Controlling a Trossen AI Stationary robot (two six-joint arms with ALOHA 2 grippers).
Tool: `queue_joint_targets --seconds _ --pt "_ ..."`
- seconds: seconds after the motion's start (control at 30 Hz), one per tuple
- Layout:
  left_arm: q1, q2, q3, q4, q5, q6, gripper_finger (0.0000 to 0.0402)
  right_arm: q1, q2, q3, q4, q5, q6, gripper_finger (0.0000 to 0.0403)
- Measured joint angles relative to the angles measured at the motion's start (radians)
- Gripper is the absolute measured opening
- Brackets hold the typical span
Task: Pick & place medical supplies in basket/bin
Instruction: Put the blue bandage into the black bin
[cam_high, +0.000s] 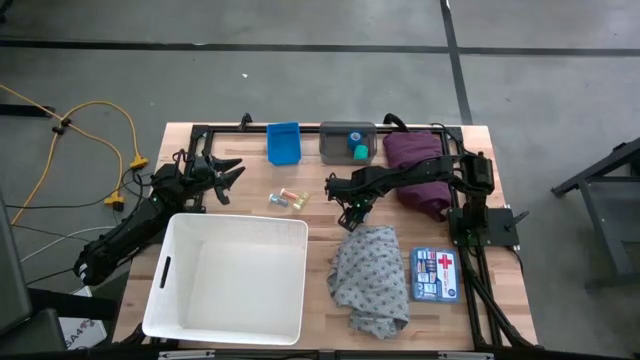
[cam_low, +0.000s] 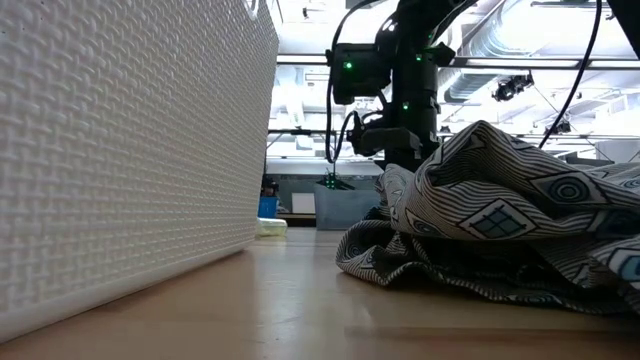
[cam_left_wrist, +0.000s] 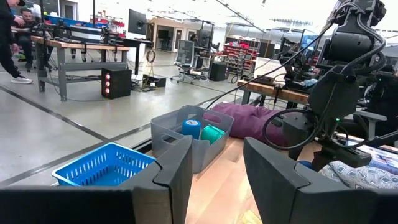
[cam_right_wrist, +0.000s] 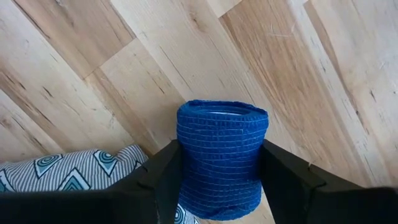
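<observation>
The basket's (cam_low: 130, 150) white textured wall fills my near side; the grey patterned cloth (cam_low: 510, 215) lies crumpled on the desk (cam_low: 300, 300) opposite; my right arm (cam_low: 400, 80) descends behind the cloth; a grey bin (cam_low: 345, 208) stands beyond.

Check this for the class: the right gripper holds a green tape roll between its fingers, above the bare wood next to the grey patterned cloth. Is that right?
Not quite. The roll is blue, not green: the right wrist view shows the right gripper closed on a blue tape roll over the wood, beside the grey patterned cloth. The rest stands.
</observation>
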Motion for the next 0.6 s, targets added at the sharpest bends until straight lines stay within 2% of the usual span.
queue_joint_targets --seconds 0.4,0.6 --pt "0.000 0.000 0.000 0.000 0.000 0.000 0.0136 -0.016 0.000 0.000 0.003 -0.044 -0.037 0.0178" --pt "0.000 0.000 0.000 0.000 0.000 0.000 0.0136 -0.045 -0.049 0.000 0.021 -0.056 -0.100 0.0178"
